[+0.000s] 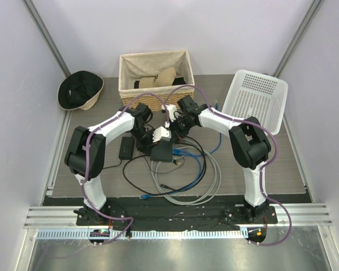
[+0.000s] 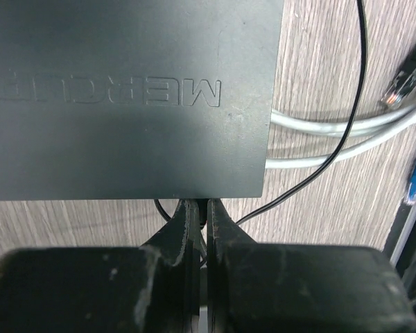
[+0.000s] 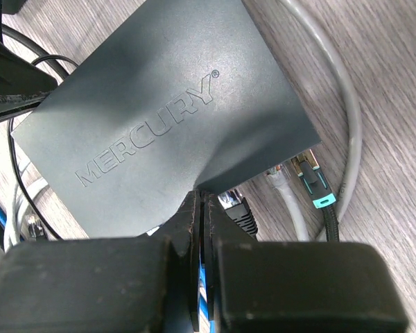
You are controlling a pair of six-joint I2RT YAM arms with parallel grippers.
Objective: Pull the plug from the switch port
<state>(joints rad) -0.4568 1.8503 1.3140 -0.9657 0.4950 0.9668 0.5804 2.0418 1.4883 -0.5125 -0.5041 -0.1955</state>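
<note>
Right wrist view is showing the black box lying flat on the desk, with the switch port sitting in its narrow edge. A grey plug and a teal-tabbed plug are meeting that edge. The right tool is touching the same edge, its fingers pressed together and pinching nothing. The left tool is touching the box's opposite edge, its fingers also pressed together. Whether they are nipping the thin black cord running past them, I cannot tell.
</note>
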